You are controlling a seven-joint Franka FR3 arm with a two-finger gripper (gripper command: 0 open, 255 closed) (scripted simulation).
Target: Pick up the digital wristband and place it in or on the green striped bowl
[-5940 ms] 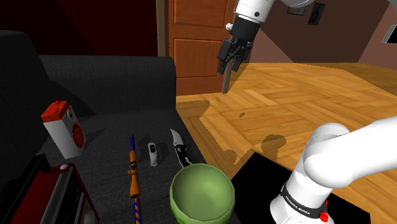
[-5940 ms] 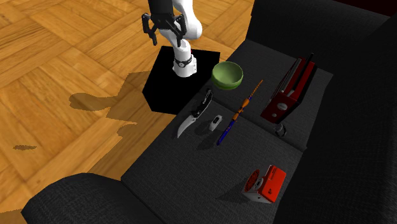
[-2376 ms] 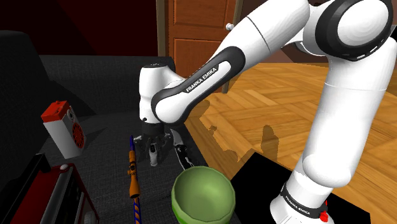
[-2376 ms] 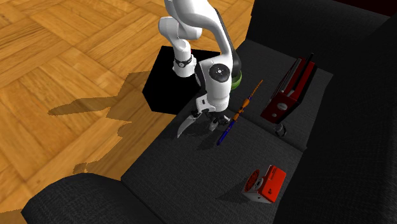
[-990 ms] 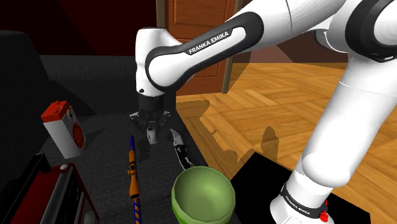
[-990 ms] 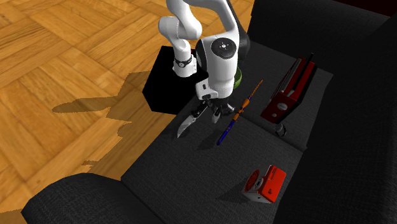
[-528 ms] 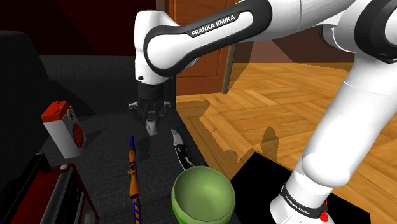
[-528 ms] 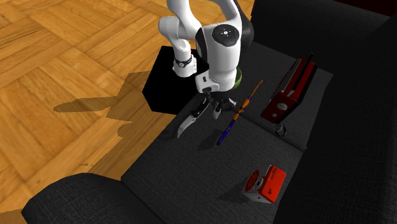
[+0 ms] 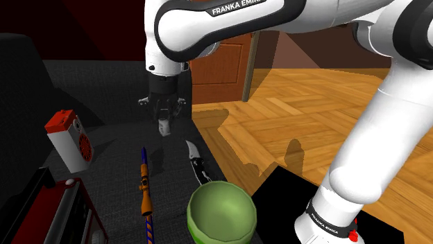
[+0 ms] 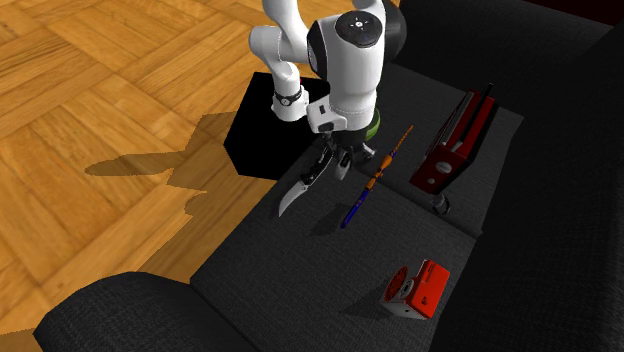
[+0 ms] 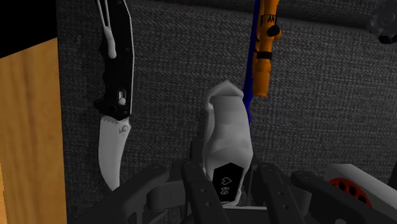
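Wrist view: gripper (image 11: 232, 191) clenched on the wristband (image 11: 226, 143). The black fingers (image 11: 202, 189) press it from both sides at the end with the small dark display. The rest of the pale grey strap hangs out ahead, clear of the cushion (image 11: 172, 63).

Change: 2.4 s ago the band lay on the seat between knife and toy rifle with the hand down over it. Over the last second it has risen steadily. In the shoulder view the band (image 9: 164, 127) now hangs well above the seat, under the gripper (image 9: 164, 111). Grasp looks firm; the pad contact itself is partly hidden behind the strap, so probably secure, not certain.

Meaning: pick done, place not begun. The bowl (image 9: 221, 211) is near the stand (image 9: 277, 201), well apart from the hand. Judgement: carry over the knife (image 9: 196, 165) toward the bowl, then lower and release.

Surface: dark grey sofa seat (image 9: 104, 149). Beneath the hand lie the knife (image 11: 114, 95) and the orange-and-blue toy rifle, undisturbed. Red-and-white box (image 9: 69, 142) stands further off by the armrest; red case (image 9: 62, 215) at the seat's near edge.

Room: wood floor (image 9: 312, 111) beside the sofa, brown door (image 9: 218, 69) behind the arm. In the second exterior view the gripper (image 10: 338, 160) hangs above the knife (image 10: 305, 185).
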